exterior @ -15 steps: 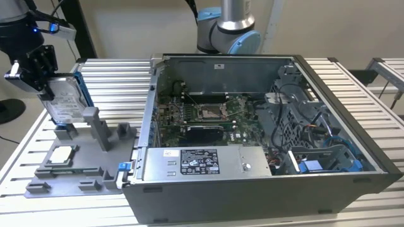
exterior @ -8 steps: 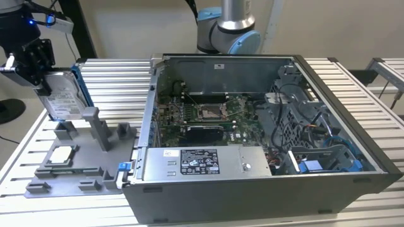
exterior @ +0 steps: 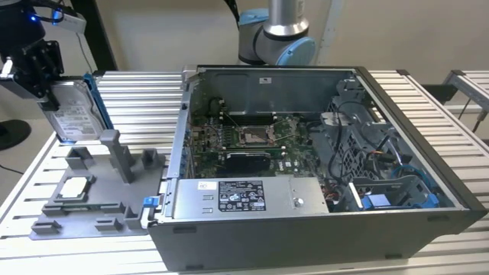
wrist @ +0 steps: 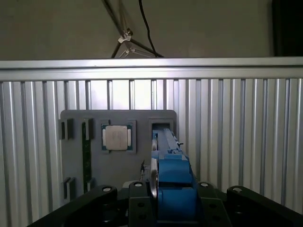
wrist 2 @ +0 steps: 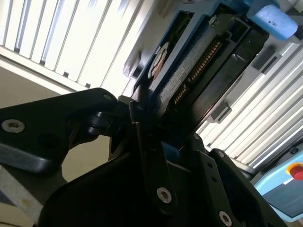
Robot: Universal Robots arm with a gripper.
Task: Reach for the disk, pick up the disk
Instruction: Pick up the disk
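- At the exterior view's far left, the black hand (exterior: pixel 47 96) is clamped on the disk (exterior: pixel 77 117), with its jaws closed against the two flat faces near the upper edge.
- The disk stands on edge with its white-labelled face towards the camera. A bright blue carrier rail (exterior: pixel 98 103) runs down the side nearer the computer case (exterior: pixel 306 229).
- The lower edge of the disk is just behind an upright post of the grey fixture tray (exterior: pixel 84 215). I cannot tell whether it is clear of the tray's slot or touching it.
- The tray lies flat on the slatted metal surface (exterior: pixel 145 91), just beside the case. A small square silver chip (exterior: pixel 74 187) sits in one of the tray's pockets, apart from the disk.
- In the first wrist view, the disk (wrist: pixel 166 151) is seen edge-on between the dark fingers (wrist: pixel 137 204). Its blue end is nearest the camera, and it lines up with a slot in the tray (wrist: pixel 118 165). The chip (wrist: pixel 117 137) sits in the neighbouring pocket.
- In the second wrist view, a black finger (wrist 2: pixel 151 161) presses against the disk (wrist 2: pixel 189 71), whose connector pins and blue frame show.
- The case lies open on its side, showing a green motherboard (exterior: pixel 244 143) and a long grey box with a white label (exterior: pixel 252 197).
- The arm's grey and light blue base joints (exterior: pixel 279 34) stand behind the case.
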